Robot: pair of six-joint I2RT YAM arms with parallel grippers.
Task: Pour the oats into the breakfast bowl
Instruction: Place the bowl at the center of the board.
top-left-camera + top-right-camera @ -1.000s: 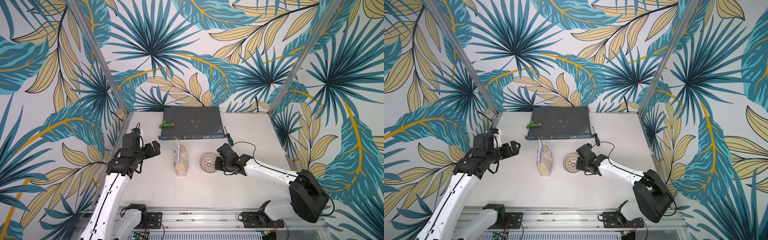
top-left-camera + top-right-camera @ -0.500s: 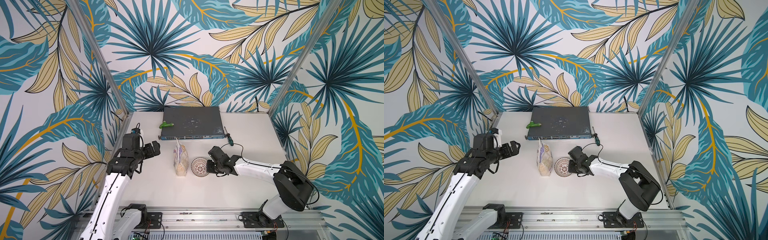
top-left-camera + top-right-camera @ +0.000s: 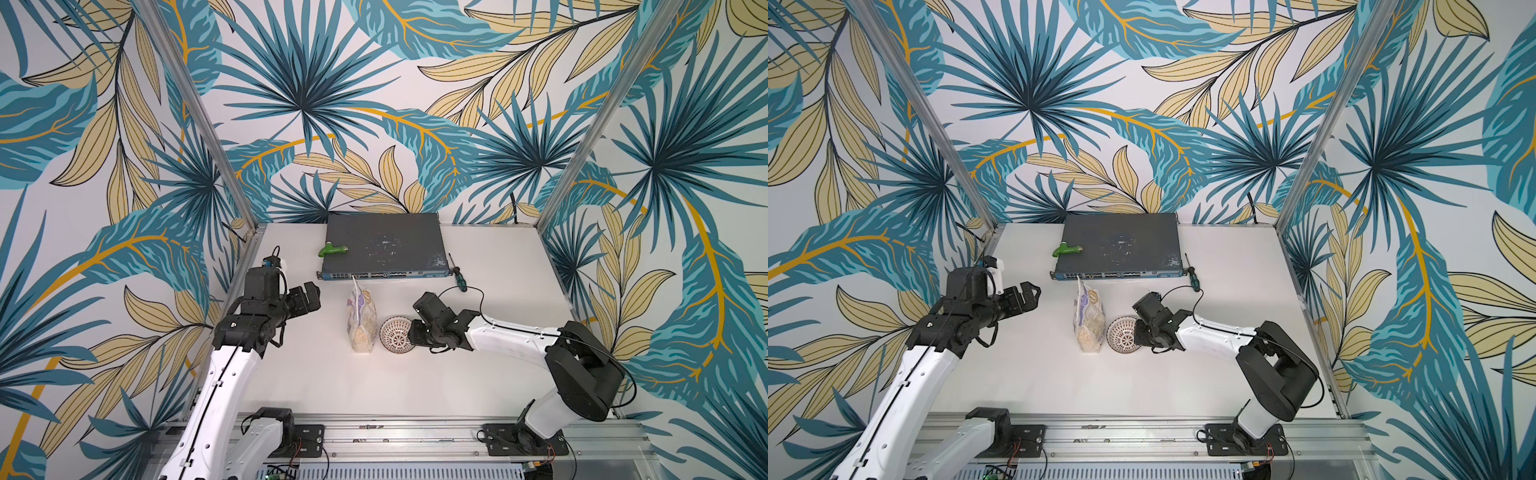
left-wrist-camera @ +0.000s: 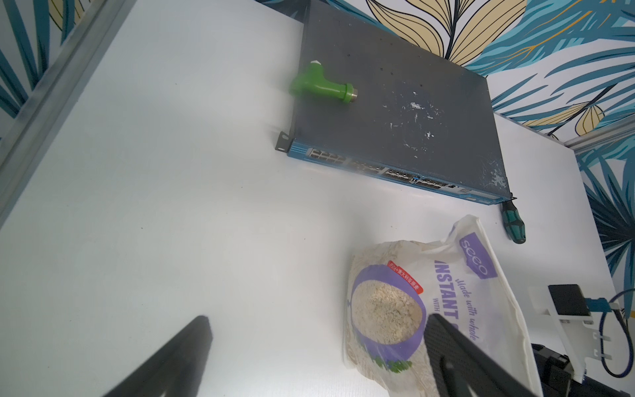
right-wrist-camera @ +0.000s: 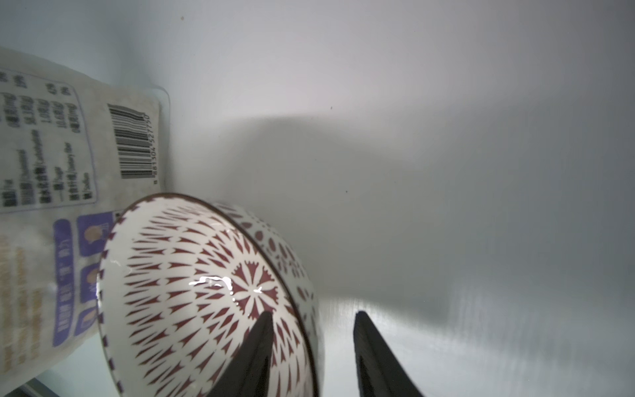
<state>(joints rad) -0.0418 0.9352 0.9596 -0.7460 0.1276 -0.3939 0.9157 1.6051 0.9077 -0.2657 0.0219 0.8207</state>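
Oats: the bag of oats [image 3: 361, 324] is standing upright mid-table [image 3: 415, 386], just in front of the network switch [image 3: 384, 245]; pale flakes are filling its lower part.
Breakfast bowl: the breakfast bowl [image 3: 397, 334] is sitting just beside the bag, on the right arm's side; contact between them is unclear.
Right gripper: the right gripper [image 5: 313, 312] is straddling the bowl's rim, one finger inside and one outside, with the jaws parted and a gap showing beside the outer wall.
Left gripper: the left gripper [image 3: 311, 296] is hovering well apart from the bag, spread wide and holding nothing.
Other items: a green fitting [image 3: 332, 249] is lying on the switch's top; a screwdriver [image 3: 457, 279] is lying beside its right end.
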